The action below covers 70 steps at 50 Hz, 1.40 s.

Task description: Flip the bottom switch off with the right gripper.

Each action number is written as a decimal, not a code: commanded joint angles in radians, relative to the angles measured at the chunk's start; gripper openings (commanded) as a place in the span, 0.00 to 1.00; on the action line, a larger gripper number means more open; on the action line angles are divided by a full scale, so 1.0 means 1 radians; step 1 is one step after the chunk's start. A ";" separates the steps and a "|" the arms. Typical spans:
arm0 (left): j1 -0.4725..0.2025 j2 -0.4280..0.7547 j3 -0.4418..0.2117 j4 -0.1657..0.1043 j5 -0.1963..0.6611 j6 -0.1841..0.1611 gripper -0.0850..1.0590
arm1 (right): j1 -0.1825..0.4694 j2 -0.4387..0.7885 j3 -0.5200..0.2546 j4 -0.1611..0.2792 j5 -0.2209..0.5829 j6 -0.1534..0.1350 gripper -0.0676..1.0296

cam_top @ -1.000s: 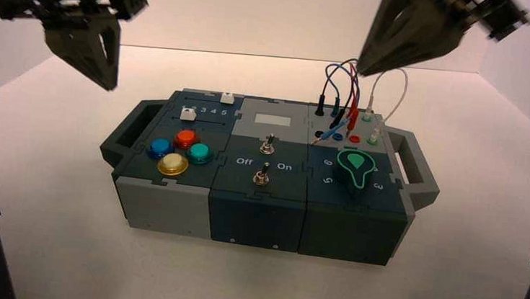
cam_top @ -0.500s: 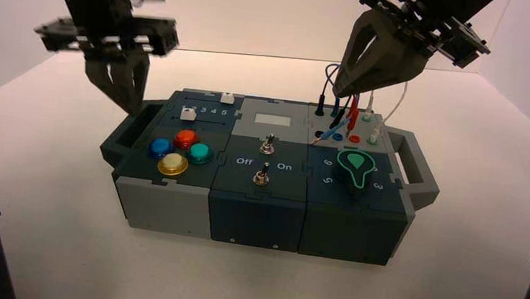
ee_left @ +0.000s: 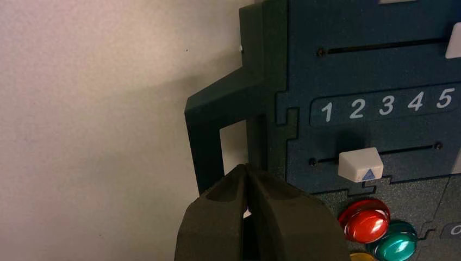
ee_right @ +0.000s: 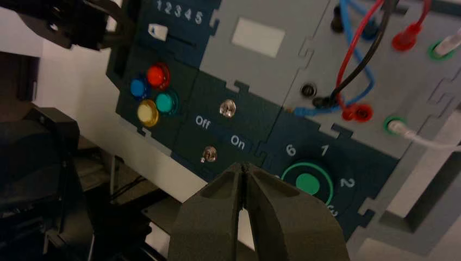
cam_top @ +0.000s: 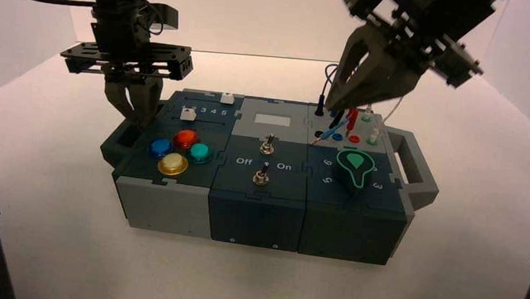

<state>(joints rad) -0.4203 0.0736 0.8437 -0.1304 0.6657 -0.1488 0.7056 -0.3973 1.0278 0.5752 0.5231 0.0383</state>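
Your right gripper (cam_top: 333, 103) is up over the box (cam_top: 256, 217), at about 1 o'clock from the middle. Its fingers are closed, tips together. The bottom switch (cam_top: 261, 179) is at 6 o'clock on the box, near the edge close to you, below the words Off (cam_top: 244, 161) and On (cam_top: 284, 166). The left gripper (cam_top: 140, 120) is by the handle (cam_top: 114, 141) at 10 o'clock; its fingers are closed too.

The switch looks small, thin and a bit stiff, with a click when it goes. It is hard metal, so it may be slippery. Don't pinch it. Put the closed tips on the On side, high on the stick, and push toward 9 o'clock. Pushing down hard could bend it or make you slip.

The high view shows the stick standing up. The right wrist view looks down on it, so its height is hard to tell, but shows the closed tips well. The left wrist view doesn't show the switch.
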 commanded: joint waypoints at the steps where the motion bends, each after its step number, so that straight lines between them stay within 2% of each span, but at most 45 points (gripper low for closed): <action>1: 0.002 0.011 -0.015 0.005 -0.008 0.006 0.05 | 0.032 0.032 -0.011 0.040 -0.018 0.009 0.04; 9: -0.011 0.012 -0.014 0.005 -0.008 0.002 0.05 | 0.077 0.087 -0.018 0.081 -0.037 0.011 0.04; 18: -0.020 0.012 -0.008 0.005 -0.011 0.000 0.05 | 0.081 0.106 -0.017 0.106 -0.037 0.017 0.04; 37: -0.026 0.020 -0.011 0.005 -0.032 -0.021 0.05 | 0.081 0.123 -0.018 0.106 -0.028 0.060 0.04; 54: -0.032 0.115 -0.032 0.015 -0.071 -0.021 0.05 | 0.081 0.181 -0.038 0.095 -0.026 0.118 0.04; 60: -0.041 0.153 -0.046 0.026 -0.074 -0.021 0.05 | 0.084 0.202 -0.064 0.072 -0.025 0.150 0.04; 63: -0.041 0.163 -0.054 0.031 -0.075 -0.021 0.05 | 0.092 0.210 -0.078 0.044 -0.023 0.184 0.04; 65: -0.041 0.169 -0.058 0.034 -0.081 -0.021 0.05 | 0.100 0.216 -0.094 0.011 -0.011 0.227 0.04; 70: -0.041 0.172 -0.061 0.035 -0.083 -0.020 0.05 | 0.123 0.229 -0.120 -0.060 0.017 0.301 0.04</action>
<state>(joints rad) -0.4372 0.1580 0.7946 -0.1135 0.6366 -0.1825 0.8053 -0.1687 0.9495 0.5630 0.5246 0.2945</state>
